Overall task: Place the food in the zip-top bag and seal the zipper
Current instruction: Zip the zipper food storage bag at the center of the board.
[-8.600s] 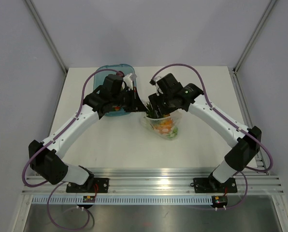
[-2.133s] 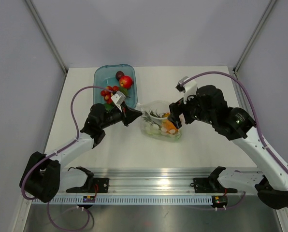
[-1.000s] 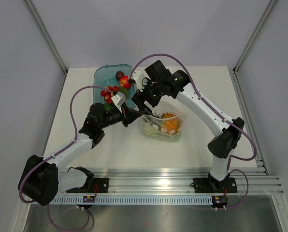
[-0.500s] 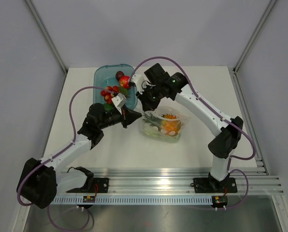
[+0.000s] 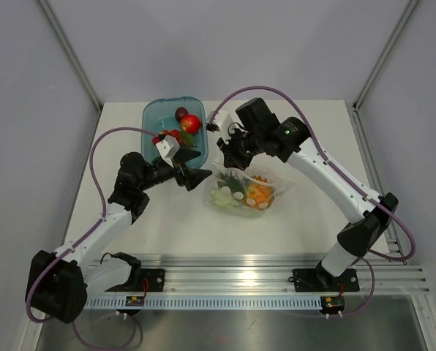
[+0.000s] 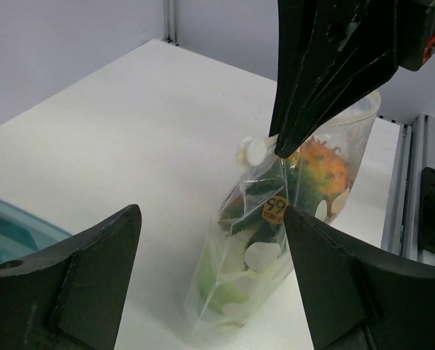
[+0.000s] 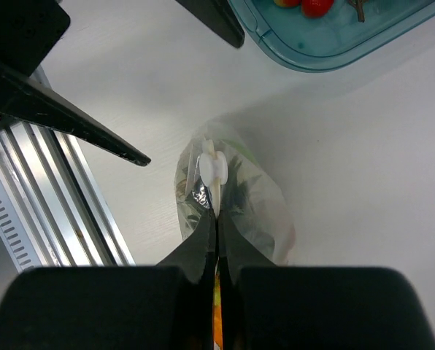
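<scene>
The clear zip-top bag point(image 5: 249, 191) stands on the white table with food in it: an orange fruit point(image 5: 257, 191), pale green cabbage point(image 5: 221, 197) and dark green leaves point(image 6: 265, 191). My right gripper point(image 7: 217, 216) is shut on the zipper point(image 7: 216, 195) at the bag's mouth, just behind a white slider point(image 7: 212, 168). In the left wrist view its black fingers point(image 6: 327, 80) pinch the bag's top from above. My left gripper point(image 5: 196, 178) is open, just left of the bag and apart from it; the bag point(image 6: 272, 240) shows between its fingers point(image 6: 93, 270). More red food point(image 5: 191, 123) lies in the blue tray point(image 5: 153, 117).
The translucent blue tray point(image 7: 327, 55) sits at the back left, close behind both grippers. A yellow sticker point(image 6: 276, 208) is on the bag. An aluminium rail point(image 5: 225, 263) runs along the table's near edge.
My left gripper has let go of the bag, opened and pulled back to the left. My right gripper has closed on the bag's mouth, and the bag has shifted slightly.
</scene>
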Tool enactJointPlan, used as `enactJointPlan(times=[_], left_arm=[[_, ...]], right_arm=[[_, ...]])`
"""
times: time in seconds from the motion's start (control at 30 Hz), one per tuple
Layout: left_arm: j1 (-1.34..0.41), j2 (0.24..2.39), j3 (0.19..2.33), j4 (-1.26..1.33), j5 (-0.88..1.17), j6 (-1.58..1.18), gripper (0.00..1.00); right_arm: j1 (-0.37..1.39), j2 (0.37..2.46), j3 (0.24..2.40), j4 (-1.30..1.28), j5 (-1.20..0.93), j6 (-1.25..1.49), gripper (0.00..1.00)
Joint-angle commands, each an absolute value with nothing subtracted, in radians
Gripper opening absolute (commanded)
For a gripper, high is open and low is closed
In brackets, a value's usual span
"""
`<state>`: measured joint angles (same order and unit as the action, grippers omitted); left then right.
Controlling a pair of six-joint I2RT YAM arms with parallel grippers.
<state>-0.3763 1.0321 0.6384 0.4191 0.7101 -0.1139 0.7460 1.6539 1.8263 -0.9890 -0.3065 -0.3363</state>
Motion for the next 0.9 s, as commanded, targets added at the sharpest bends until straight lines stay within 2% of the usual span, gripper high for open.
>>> enactJointPlan(times=[0.0, 0.13, 0.3, 0.43, 0.6, 0.67, 0.7, 0.8, 0.87], left_arm=[[-0.371, 1.113, 0.655, 0.636, 0.831, -0.199, 0.79], [-0.373, 1.248, 0.709, 0.779, 0.972, -0.297, 0.72], [-0.373, 1.308, 0.681, 1.017, 1.014, -0.445, 0.67], [-0.376, 1.336, 0.701, 1.081, 1.041, -0.523, 0.59], [-0.394, 1.344, 0.755, 0.918, 1.072, -0.468, 0.31], [-0.399, 1.333, 0.749, 0.888, 1.071, -0.442, 0.32], [-0.399, 1.327, 0.747, 0.87, 1.072, -0.427, 0.4], [-0.399, 1.305, 0.744, 0.79, 1.072, -0.374, 0.5], [-0.399, 1.298, 0.749, 0.75, 1.068, -0.336, 0.51]], right_arm=[[0.739, 1.6, 1.833, -0.925, -0.321, -0.337, 0.0], [0.739, 1.589, 1.825, -0.927, -0.322, -0.341, 0.0], [0.739, 1.58, 1.806, -0.925, -0.325, -0.337, 0.0], [0.739, 1.58, 1.798, -0.92, -0.319, -0.334, 0.0], [0.739, 1.589, 1.802, -0.917, -0.319, -0.331, 0.0], [0.739, 1.588, 1.804, -0.914, -0.322, -0.331, 0.0], [0.739, 1.589, 1.804, -0.914, -0.322, -0.331, 0.0], [0.739, 1.586, 1.804, -0.911, -0.314, -0.33, 0.0], [0.739, 1.586, 1.804, -0.908, -0.31, -0.331, 0.0]])
